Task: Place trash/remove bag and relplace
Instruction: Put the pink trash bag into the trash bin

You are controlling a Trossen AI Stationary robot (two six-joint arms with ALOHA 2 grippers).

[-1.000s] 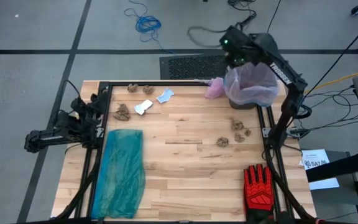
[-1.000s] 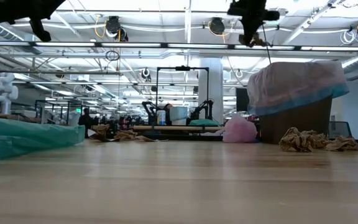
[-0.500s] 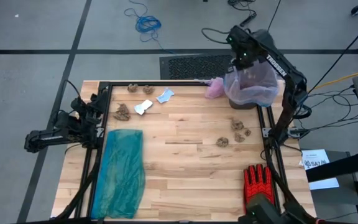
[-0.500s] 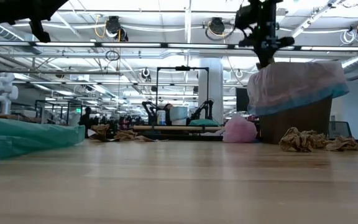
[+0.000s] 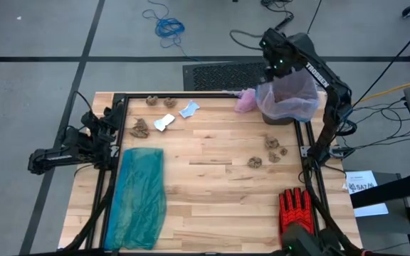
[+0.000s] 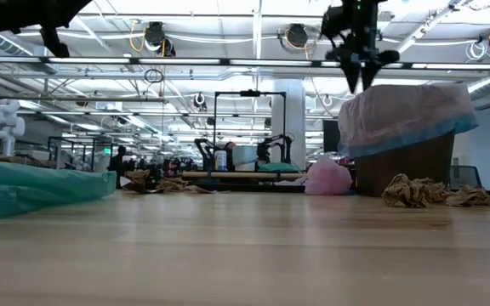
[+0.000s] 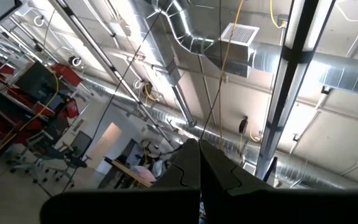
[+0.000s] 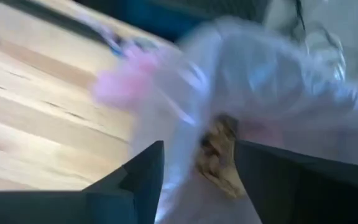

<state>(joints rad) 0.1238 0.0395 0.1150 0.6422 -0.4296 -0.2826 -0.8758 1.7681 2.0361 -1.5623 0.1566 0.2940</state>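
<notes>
Right gripper [image 5: 279,66]: fingers spread, empty, directly above the bag [image 5: 288,96] mouth; wad [image 8: 219,155] below. Left gripper [image 7: 199,180]: pressed together, far side.

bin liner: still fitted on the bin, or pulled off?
Fitted. The bag is draped over the upright bin, blue drawstring rim folded down outside. The right gripper hovers open above its mouth.

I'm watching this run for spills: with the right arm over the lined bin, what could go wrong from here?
1. The right gripper, open, hangs just above the bag at its rim; going lower, a finger might snag the thin liner or tip the bin.
2. Brown paper wads lie on the table beside the bin; a sweeping arm could scatter them.
3. The pink bundle sits against the bin and might get dragged along.
</notes>
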